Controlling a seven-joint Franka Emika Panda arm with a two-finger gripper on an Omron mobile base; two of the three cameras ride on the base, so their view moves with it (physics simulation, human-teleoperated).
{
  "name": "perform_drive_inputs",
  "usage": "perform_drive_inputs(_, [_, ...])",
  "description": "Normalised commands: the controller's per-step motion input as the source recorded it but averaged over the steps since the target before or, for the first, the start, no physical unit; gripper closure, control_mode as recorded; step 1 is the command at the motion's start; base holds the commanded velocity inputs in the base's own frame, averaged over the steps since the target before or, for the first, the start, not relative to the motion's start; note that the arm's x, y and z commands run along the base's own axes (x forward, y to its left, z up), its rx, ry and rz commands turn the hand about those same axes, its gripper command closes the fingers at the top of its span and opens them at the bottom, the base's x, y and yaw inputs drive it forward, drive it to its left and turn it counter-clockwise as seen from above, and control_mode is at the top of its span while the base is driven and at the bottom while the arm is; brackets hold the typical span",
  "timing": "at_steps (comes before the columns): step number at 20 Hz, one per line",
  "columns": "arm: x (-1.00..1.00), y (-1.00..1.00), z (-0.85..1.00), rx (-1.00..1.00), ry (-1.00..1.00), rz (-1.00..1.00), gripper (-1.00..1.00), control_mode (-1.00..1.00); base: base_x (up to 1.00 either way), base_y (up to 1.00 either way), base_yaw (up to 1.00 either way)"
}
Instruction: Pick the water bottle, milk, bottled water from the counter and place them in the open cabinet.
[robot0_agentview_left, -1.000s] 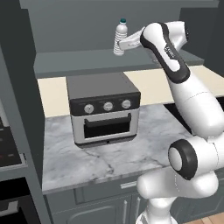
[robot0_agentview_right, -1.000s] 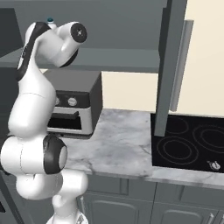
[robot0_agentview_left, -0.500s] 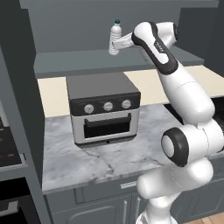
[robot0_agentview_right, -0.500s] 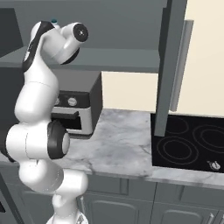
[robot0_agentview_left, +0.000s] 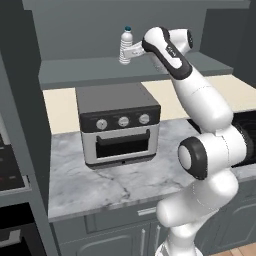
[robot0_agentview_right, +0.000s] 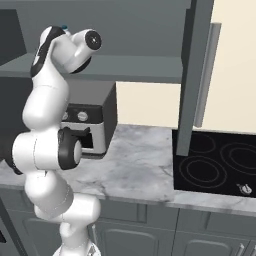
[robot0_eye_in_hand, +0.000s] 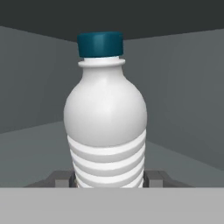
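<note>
One bottle (robot0_agentview_left: 126, 45), the ribbed one, stood upright in the gripper (robot0_agentview_left: 131, 52), jaws clenched on its lower body, inside the cabinet (robot0_agentview_left: 100, 30) recess just above the shelf, which lay directly beneath.

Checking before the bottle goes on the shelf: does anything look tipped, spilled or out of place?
Nothing stands out. The bottled water is upright and capped, gripped low in the claw inside the open cabinet. The toaster oven sits square on the counter.

the marble surface (robot0_agentview_left: 125, 182) carries a grey toaster oven (robot0_agentview_left: 119, 129); a black cooktop (robot0_agentview_right: 215, 167) sits flush in it.
</note>
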Motion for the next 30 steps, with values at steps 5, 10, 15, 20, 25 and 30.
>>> perform_drive_inputs(5, [0.35, 0.12, -0.16, 0.00, 0.00, 0.00, 1.00, -1.00, 0.00, 0.00, 0.00])
perform_drive_inputs(10, [0.38, 0.15, -0.19, 0.00, 0.00, 0.00, 1.00, -1.00, 0.00, 0.00, 0.00])
perform_drive_inputs(15, [0.40, 0.16, -0.20, 0.00, 0.00, -0.01, 1.00, -1.00, 0.00, 0.00, 0.00])
perform_drive_inputs(20, [0.42, 0.14, -0.16, 0.00, 0.00, -0.01, 1.00, -1.00, 0.00, 0.00, 0.00])
perform_drive_inputs(25, [0.41, 0.17, -0.23, -0.02, 0.00, -0.01, 1.00, -1.00, 0.00, 0.00, 0.00])
perform_drive_inputs(30, [0.16, 0.23, -0.28, -0.02, 0.01, 0.00, -1.00, -1.00, 0.00, 0.00, 0.00])
